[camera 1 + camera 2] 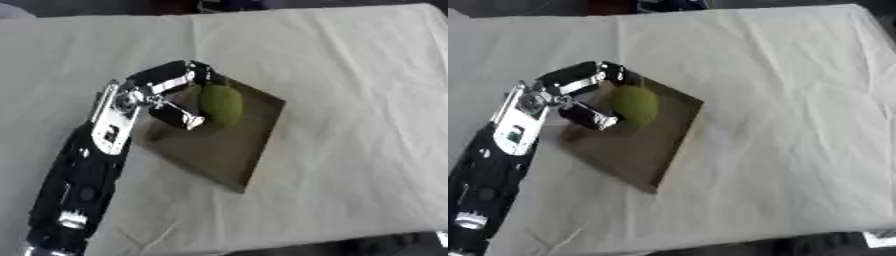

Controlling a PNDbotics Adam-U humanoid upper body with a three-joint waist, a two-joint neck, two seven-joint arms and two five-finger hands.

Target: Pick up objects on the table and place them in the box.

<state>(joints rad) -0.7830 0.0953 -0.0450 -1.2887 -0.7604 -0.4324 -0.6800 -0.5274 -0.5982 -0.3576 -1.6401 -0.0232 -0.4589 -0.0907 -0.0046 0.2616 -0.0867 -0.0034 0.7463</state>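
A green oval fruit-like object [220, 104] is over the upper part of a shallow brown box [229, 150] that lies on the white-clothed table. My left hand [166, 97] reaches in from the lower left, with fingers curled over the top of the green object and the thumb under its left side. Whether the object rests on the box floor or hangs just above it I cannot tell. My right hand shows in neither view.
The white tablecloth [350, 100] covers the table, with its wrinkled front edge near the bottom. Dark shapes lie beyond the far edge [667, 5]. The box sits turned at an angle, one corner pointing toward me.
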